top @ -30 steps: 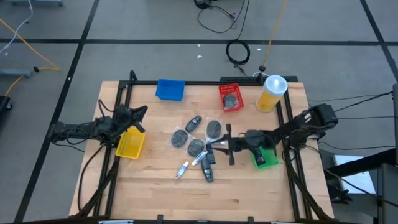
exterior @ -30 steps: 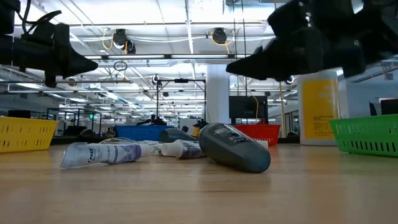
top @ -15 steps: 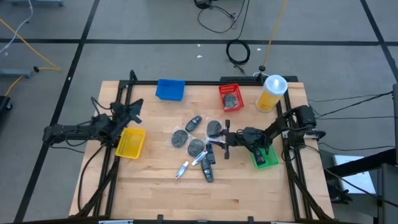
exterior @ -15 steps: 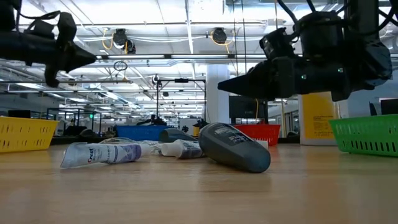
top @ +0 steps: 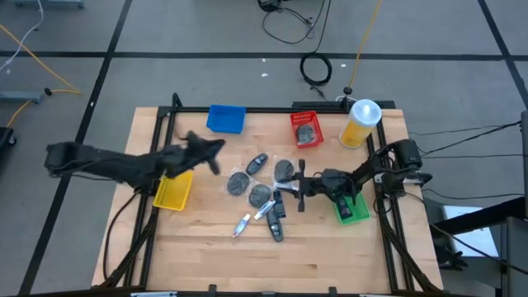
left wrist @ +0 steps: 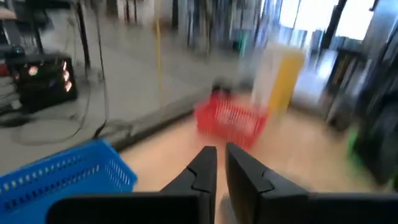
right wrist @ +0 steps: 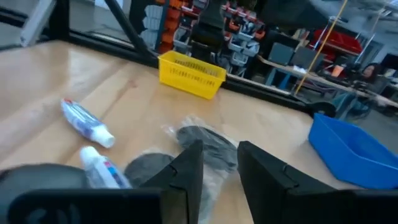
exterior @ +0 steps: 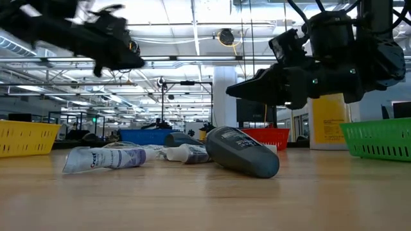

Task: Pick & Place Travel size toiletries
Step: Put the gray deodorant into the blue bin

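Wooden counter [top: 330, 256], bins along its edges. Right claw [top: 299, 188] stretched low toward the middle, fingers slightly apart, gripping nothing, just beside the scattered toiletries [top: 262, 195]. Left claw [top: 216, 148] raised, fingers nearly together, empty, apart from that pile.

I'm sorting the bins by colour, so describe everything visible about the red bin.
The red bin is a small plastic basket with slotted mesh walls, standing upright on the wooden table near its far edge, between the blue bin and the yellow canister. A grey wrapped disc already lies inside. No hand touches it.
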Tool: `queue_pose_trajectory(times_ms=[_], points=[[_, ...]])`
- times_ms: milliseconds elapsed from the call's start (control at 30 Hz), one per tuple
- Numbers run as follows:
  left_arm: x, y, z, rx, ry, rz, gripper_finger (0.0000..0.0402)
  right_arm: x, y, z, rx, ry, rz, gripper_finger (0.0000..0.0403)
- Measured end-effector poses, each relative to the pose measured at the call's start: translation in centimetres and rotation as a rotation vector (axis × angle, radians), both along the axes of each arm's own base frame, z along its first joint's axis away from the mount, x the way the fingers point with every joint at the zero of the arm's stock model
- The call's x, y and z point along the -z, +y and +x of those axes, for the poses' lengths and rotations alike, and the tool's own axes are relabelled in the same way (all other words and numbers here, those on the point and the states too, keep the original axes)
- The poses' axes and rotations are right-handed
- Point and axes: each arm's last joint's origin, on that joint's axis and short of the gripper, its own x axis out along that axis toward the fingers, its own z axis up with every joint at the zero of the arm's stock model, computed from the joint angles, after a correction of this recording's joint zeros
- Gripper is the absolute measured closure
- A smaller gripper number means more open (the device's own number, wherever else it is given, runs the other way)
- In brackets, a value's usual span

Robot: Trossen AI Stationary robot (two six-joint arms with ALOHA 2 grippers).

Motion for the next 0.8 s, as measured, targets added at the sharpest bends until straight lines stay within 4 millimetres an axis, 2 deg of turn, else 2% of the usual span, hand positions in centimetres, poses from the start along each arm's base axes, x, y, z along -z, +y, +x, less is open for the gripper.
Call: queue_pose_trajectory(times_ms=[133,233,400,567,800], points=[[-0.5,0.3,5.0,0.022,0.283,0.001,0.032,0.1,-0.5,0.0,0.019,0.014,-0.012,0.0312],[0.5,0.2,8.0,0.04,0.47,-0.014,0.0271,0.3,-0.6,0.0,0.024,0.035,-0.013,0.0312],[2.7,-0.2,12.0,0.042,0.558,-0.042,0.0188,0.4,-0.6,0.0,0.02,0.038,-0.013,0.0312],[4.6,0.0,13.7,0.014,0.613,-0.067,0.0118,0.4,-0.6,0.0,0.019,0.043,0.0,0.0312],[6.2,0.9,14.0,0.005,0.68,-0.056,0.0061,0.5,-0.6,0.0,0.021,0.049,0.02,0.0312]])
